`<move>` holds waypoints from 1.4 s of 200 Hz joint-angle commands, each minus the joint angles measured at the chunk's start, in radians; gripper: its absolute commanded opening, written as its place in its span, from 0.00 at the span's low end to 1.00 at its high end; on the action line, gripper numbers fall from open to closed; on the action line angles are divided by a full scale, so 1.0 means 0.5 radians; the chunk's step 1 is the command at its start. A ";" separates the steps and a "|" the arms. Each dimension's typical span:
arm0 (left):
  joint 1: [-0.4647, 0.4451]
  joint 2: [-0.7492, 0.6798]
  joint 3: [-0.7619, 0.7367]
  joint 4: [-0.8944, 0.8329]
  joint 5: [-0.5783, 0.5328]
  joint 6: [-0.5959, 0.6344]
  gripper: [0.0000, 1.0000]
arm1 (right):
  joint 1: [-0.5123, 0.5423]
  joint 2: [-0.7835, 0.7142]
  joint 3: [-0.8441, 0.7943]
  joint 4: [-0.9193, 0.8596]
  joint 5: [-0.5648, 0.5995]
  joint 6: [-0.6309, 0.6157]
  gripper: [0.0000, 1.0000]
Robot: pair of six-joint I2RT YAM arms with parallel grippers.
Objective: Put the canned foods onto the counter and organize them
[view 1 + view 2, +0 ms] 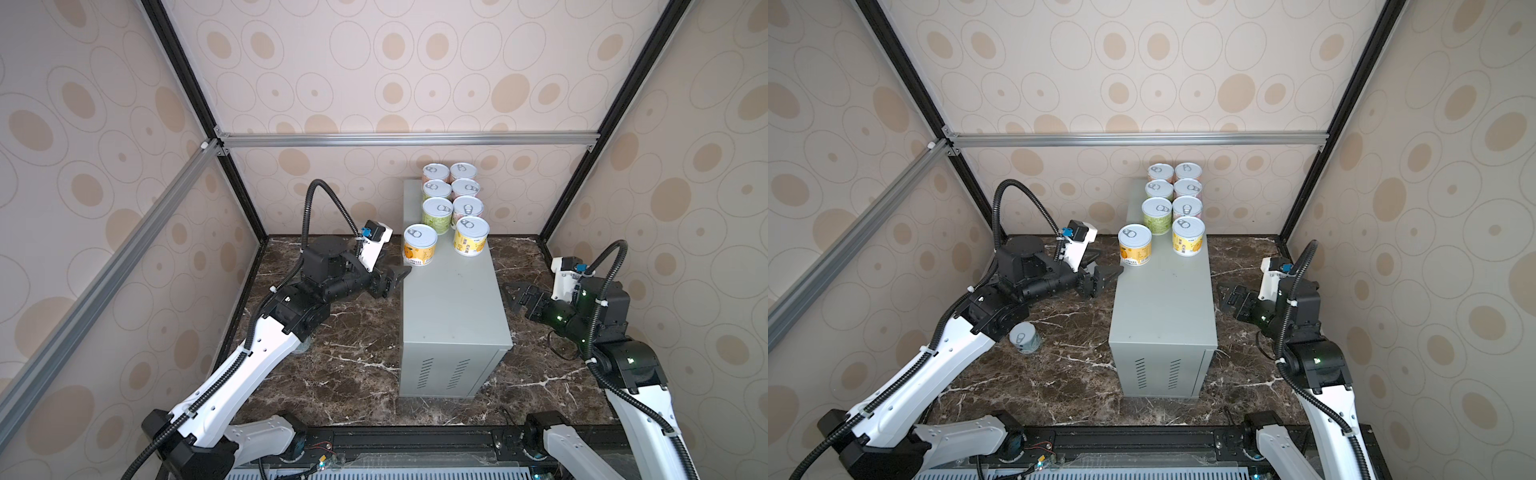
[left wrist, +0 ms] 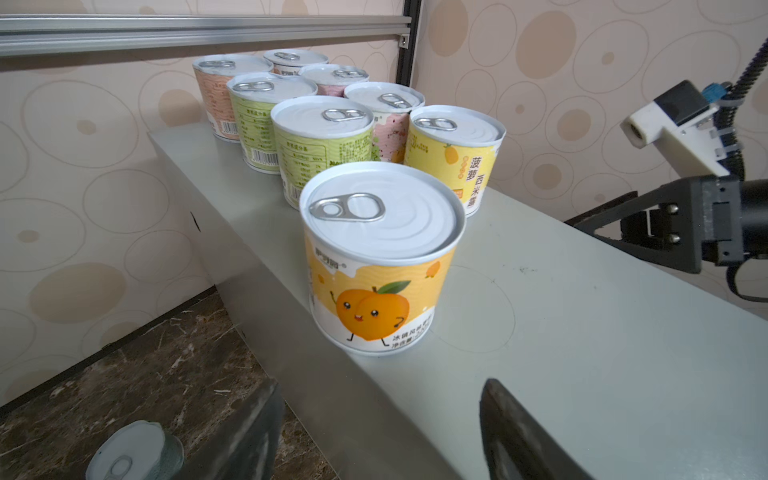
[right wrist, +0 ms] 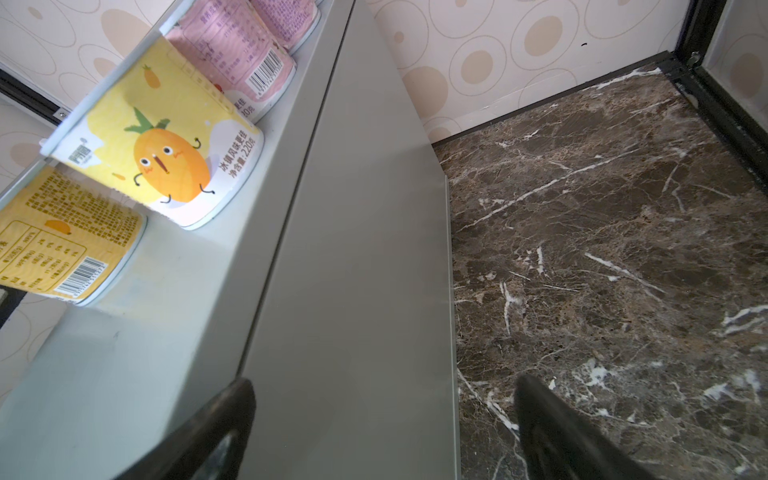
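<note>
The counter (image 1: 453, 307) (image 1: 1163, 307) is a long grey box carrying several canned foods in two rows at its far end. Nearest stand an orange peach can (image 1: 419, 244) (image 2: 380, 257) and a yellow pineapple can (image 1: 471, 235) (image 3: 158, 137). A pale can (image 1: 1025, 337) (image 2: 133, 453) stands on the marble beneath my left arm. My left gripper (image 1: 397, 280) (image 2: 380, 386) hovers open and empty at the counter's left edge, just short of the peach can. My right gripper (image 1: 510, 297) (image 3: 384, 380) is open and empty beside the counter's right wall.
Dark brown marble floor (image 1: 353, 361) surrounds the counter. Patterned walls and black frame posts (image 1: 245, 199) close in the back and sides. The counter's near half (image 2: 582, 353) is bare. A black rail (image 1: 415, 444) runs along the front edge.
</note>
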 commanded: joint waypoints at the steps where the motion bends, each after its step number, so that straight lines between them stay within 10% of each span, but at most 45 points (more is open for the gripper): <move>1: 0.028 0.028 0.121 0.078 0.134 0.072 0.74 | -0.007 0.013 0.007 0.032 -0.012 -0.042 1.00; 280: 0.097 0.403 0.363 0.217 0.361 0.079 0.52 | -0.009 0.134 0.023 0.089 -0.069 -0.049 1.00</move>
